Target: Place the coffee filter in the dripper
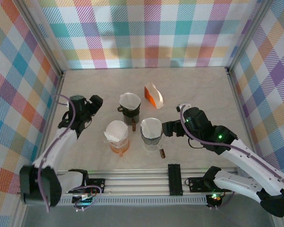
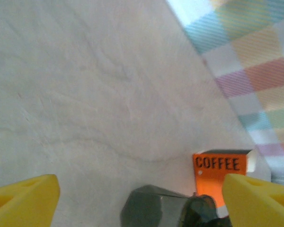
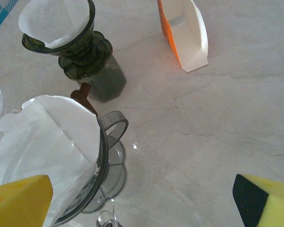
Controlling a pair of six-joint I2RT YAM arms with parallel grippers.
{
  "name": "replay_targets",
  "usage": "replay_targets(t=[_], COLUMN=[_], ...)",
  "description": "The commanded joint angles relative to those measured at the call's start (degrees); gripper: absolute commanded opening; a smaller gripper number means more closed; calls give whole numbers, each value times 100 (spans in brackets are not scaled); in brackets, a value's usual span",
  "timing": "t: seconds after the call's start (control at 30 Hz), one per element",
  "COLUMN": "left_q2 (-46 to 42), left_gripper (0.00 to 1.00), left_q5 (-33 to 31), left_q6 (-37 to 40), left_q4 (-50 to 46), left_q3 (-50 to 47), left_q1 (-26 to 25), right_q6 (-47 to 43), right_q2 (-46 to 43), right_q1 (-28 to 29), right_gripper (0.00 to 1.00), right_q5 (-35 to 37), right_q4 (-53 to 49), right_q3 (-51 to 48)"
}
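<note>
1. Noting state: the left end effector (image 2: 141, 187) stands wide open with nothing between its yellow pads. The right end effector (image 3: 143, 189) is likewise spread and empty, just beside the grey dripper (image 3: 109, 161).
2. The paper filter (image 3: 52, 137) sits inside the grey dripper, creased, with one edge riding above the rim. Judged placed but loosely seated.
3. Risk: the right end effector's near pad is close to that raised edge. A sideways retreat could snag the paper and lift it out.
4. Risk: the grey dripper looks light and top-heavy, so a nudge could tip it on the surface (image 1: 203, 94).
5. Risk: the dark green dripper (image 3: 80, 47) and orange dripper (image 1: 118, 146) stand near, so either arm sweeping low could knock them.
</note>
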Motion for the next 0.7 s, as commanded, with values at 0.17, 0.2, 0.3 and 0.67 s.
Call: replay_targets(t=[0.17,0.2,0.3,0.67], left_q2=[-780,-741,-500,644], left_gripper=[100,100,100,100], left_q5=[-2584,-2437,-2390,-3069], left_q6=[1093,1330,1863,3968], left_q4=[-1515,-1316,-900,2069], left_q3=[241,151,37,-1117], left_q1=[-258,-254,-252,-215], right_q6=[-398,-406,-489,-586], right_q2=[-194,-202,-190,-273], right_q1=[-3,-4,-6,-5], right_gripper=[99,99,99,99], right_q5=[718,818,1007,1493], right_q4=[1078,1170,1370,1559], right_q3=[-533,-565,-585,-813])
